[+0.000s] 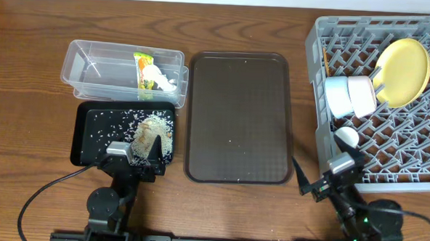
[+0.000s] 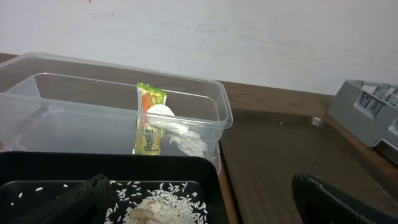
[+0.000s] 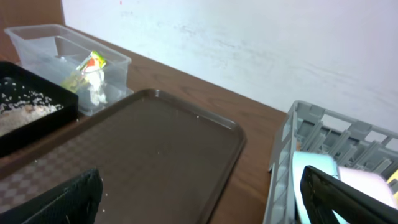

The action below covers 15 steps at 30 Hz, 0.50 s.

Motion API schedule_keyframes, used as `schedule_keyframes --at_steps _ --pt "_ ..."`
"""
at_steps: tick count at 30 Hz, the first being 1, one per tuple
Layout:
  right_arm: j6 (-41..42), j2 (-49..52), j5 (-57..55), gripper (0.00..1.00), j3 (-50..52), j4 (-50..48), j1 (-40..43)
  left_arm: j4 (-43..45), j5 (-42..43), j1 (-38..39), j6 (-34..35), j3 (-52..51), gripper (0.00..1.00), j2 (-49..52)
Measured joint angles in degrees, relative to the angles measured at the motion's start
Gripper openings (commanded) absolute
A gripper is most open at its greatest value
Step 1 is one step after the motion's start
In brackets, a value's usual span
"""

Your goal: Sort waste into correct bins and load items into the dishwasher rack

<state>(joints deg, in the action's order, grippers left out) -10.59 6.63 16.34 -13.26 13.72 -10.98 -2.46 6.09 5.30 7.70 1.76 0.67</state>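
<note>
The clear tub [image 1: 94, 61] at the back left holds the green-yellow-orange wrapper [image 1: 142, 65] and the white tissue [image 1: 161, 80]; both also show in the left wrist view [image 2: 149, 118], [image 2: 180, 134]. The black tray [image 1: 87, 137] holds rice and beige scraps [image 1: 150, 132]. The grey rack [image 1: 417, 151] at the right holds the yellow plate [image 1: 403, 62], the white bowl [image 1: 362, 95], the light blue bowl [image 1: 336, 97] and thin wooden chopsticks [image 1: 325, 63] by its left wall. My left gripper [image 1: 137, 157] is open and empty over the black tray's front edge. My right gripper [image 1: 322, 172] is open and empty at the rack's front left corner.
A large dark brown serving tray [image 1: 237, 114] lies in the middle between the bins and the rack, with a few rice specks on it. Bare wooden table lies along the front and far left. A white wall stands behind the table.
</note>
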Motion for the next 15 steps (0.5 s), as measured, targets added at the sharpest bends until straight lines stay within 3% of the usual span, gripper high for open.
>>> schedule_keyframes --at_steps 4,10,15 --pt "0.0 -5.4 0.0 0.99 5.8 -2.4 0.0 0.0 0.0 0.0 0.0 0.0 0.95 0.0" --pt "0.0 -5.9 -0.1 0.99 11.5 -11.0 0.0 0.0 0.0 0.0 0.0 0.0 0.95 0.0" --pt "0.0 -6.0 0.0 0.99 12.8 -11.1 0.0 0.0 0.0 0.0 0.0 0.0 0.95 0.0"
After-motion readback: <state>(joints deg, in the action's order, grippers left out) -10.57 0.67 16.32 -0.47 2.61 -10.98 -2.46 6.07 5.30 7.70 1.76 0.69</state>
